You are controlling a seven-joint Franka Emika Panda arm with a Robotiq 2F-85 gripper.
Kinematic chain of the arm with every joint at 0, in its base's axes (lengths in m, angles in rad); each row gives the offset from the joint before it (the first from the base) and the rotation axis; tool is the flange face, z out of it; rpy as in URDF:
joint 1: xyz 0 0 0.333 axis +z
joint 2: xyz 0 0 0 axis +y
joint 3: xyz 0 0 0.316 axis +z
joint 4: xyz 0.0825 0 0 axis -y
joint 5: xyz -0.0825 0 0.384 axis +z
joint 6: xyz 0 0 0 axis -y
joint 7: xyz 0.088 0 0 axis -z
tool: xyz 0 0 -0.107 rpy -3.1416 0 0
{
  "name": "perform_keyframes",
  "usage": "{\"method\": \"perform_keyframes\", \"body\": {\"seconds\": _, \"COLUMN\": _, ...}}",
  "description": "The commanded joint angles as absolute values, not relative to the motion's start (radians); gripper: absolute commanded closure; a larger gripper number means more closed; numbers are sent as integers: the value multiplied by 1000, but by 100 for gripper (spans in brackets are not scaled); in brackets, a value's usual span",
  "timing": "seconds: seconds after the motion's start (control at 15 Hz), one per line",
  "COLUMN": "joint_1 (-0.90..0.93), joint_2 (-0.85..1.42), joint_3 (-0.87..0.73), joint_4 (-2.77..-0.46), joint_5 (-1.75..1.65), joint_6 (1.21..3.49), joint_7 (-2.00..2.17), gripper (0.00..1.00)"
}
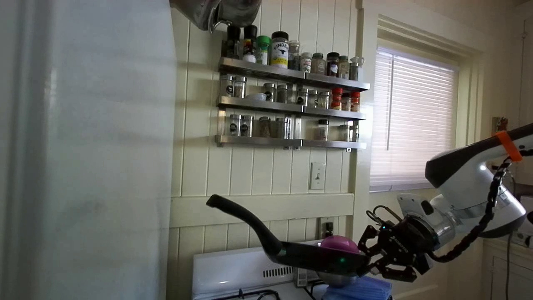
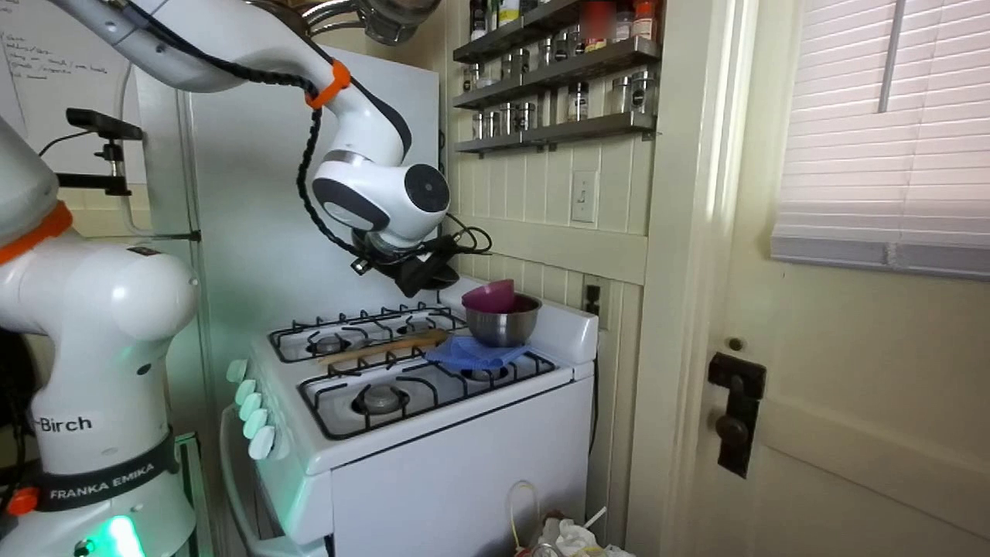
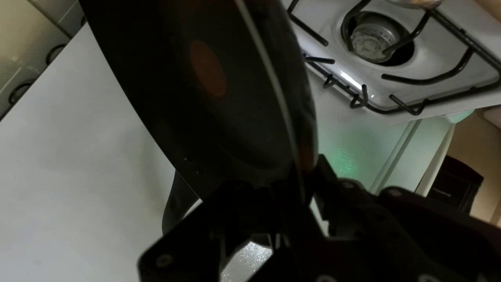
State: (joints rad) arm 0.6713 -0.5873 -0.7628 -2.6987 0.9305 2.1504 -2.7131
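Note:
My gripper (image 1: 365,263) is shut on the rim of a black frying pan (image 1: 312,257) and holds it in the air above the stove. In this exterior view the pan's curved black handle (image 1: 250,221) points up and away from the gripper, toward the fridge. In the wrist view the pan's dark inside (image 3: 242,117), with a reddish round spot, fills the upper middle, and its rim runs down between the fingers (image 3: 303,178). In an exterior view the gripper (image 2: 425,272) hangs over the back of the stove, and the pan is mostly hidden behind it.
A white gas stove (image 2: 456,464) with black grates stands below. On it are a steel bowl (image 2: 501,331) with a pink bowl (image 2: 489,297) inside, a blue cloth (image 2: 468,356) and a wooden utensil (image 2: 383,348). A fridge (image 1: 108,146) and spice shelves (image 1: 266,71) are close by.

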Motion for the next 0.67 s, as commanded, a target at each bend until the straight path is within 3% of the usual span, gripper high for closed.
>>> {"method": "perform_keyframes", "body": {"seconds": 0.0, "joint_1": 768, "joint_2": -667, "joint_3": -909, "joint_4": -2693, "joint_5": 990, "joint_6": 2125, "joint_7": -2753, "gripper": 98}}
{"method": "perform_keyframes", "body": {"seconds": 0.33, "joint_1": 861, "joint_2": -678, "joint_3": -1026, "joint_4": -2678, "joint_5": 991, "joint_6": 2127, "joint_7": -2753, "gripper": 98}}
{"method": "perform_keyframes", "body": {"seconds": 0.4, "joint_1": 862, "joint_2": -648, "joint_3": -1011, "joint_4": -2677, "joint_5": 990, "joint_6": 2145, "joint_7": -2745, "gripper": 98}}
{"method": "perform_keyframes", "body": {"seconds": 0.47, "joint_1": 833, "joint_2": -650, "joint_3": -1004, "joint_4": -2695, "joint_5": 958, "joint_6": 2152, "joint_7": -2713, "gripper": 91}}
{"method": "perform_keyframes", "body": {"seconds": 0.6, "joint_1": 742, "joint_2": -543, "joint_3": -917, "joint_4": -2684, "joint_5": 1045, "joint_6": 2065, "joint_7": -2769, "gripper": 91}}
